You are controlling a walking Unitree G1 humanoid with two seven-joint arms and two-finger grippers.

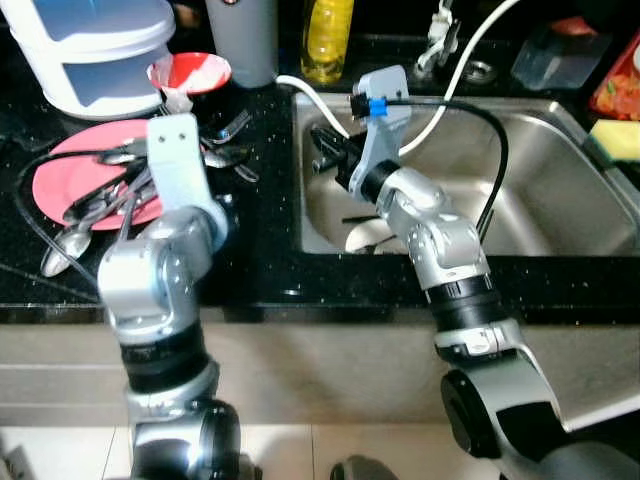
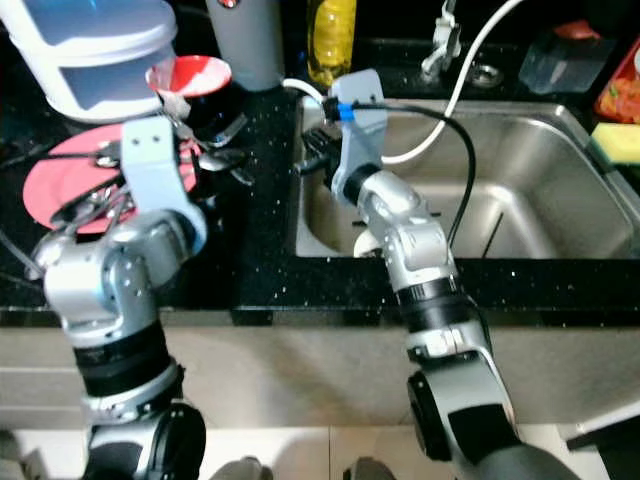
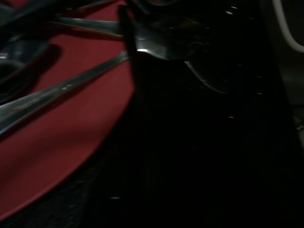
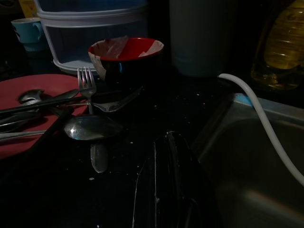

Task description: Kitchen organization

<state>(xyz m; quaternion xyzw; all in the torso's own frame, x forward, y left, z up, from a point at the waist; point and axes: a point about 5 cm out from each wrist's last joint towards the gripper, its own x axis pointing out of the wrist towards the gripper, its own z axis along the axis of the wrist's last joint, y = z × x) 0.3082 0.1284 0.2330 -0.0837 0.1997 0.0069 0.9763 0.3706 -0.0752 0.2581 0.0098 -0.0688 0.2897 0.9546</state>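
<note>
Biggest thing you've got here is the black countertop [image 1: 250, 250] running across the middle of the frame, with the steel sink [image 1: 560, 190] sunk into it on the right side. In the upper left there's a big white lidded container [image 1: 95, 50], and next to it a grey canister [image 1: 245, 40] and a yellow bottle [image 1: 328, 38] along the top edge. A white hose [image 1: 460, 60] drops from the upper right down into the sink.

The stuff you actually care about: the red plate [image 1: 60, 185] sits on the counter at the left, with a heap of spoons and forks [image 1: 95, 205] piled across it and spilling onto the counter toward the lower left. Just above it is a red and white bowl [image 1: 190, 72].

Your left gripper [image 3: 137, 71] is down right at the plate's edge, among the cutlery. The wrist view is too dark, so I honestly can't tell if those fingers are spread or pinched on anything.

Your right gripper [image 1: 325, 150] hangs over the sink's left rim, middle of the frame, and its two fingers look pressed together with nothing between them.
</note>
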